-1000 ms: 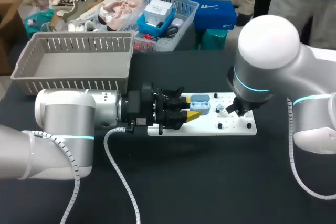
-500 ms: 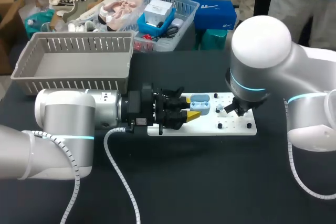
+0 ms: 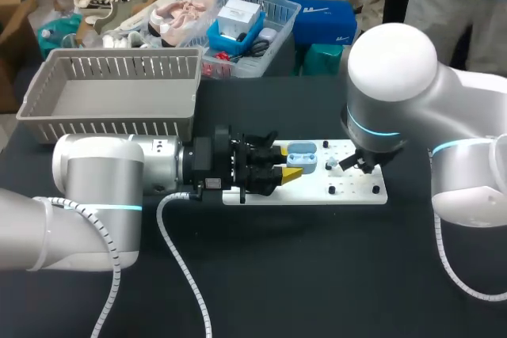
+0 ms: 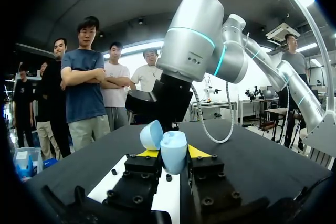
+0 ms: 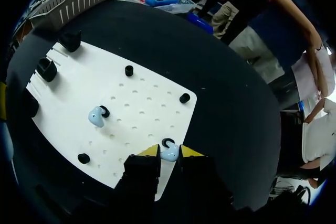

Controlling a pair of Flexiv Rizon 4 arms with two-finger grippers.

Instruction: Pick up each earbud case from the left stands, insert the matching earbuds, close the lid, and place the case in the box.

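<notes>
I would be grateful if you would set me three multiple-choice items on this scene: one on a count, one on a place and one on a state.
1. How many light blue earbuds are on the white board?
A) one
B) two
C) four

2. Where is the earbud case?
A) in a person's hand
B) lying alone at the board's corner
C) between the fingers of the left gripper

3. How is the case's lid?
A) open
B) shut
C) taken off and laid on the board

Answers:
1 B: the right wrist view shows two, each beside a black peg.
2 C: in the left wrist view, the yellow tips press it from both sides.
3 A: the lid stands tilted up from the case's body.
</notes>
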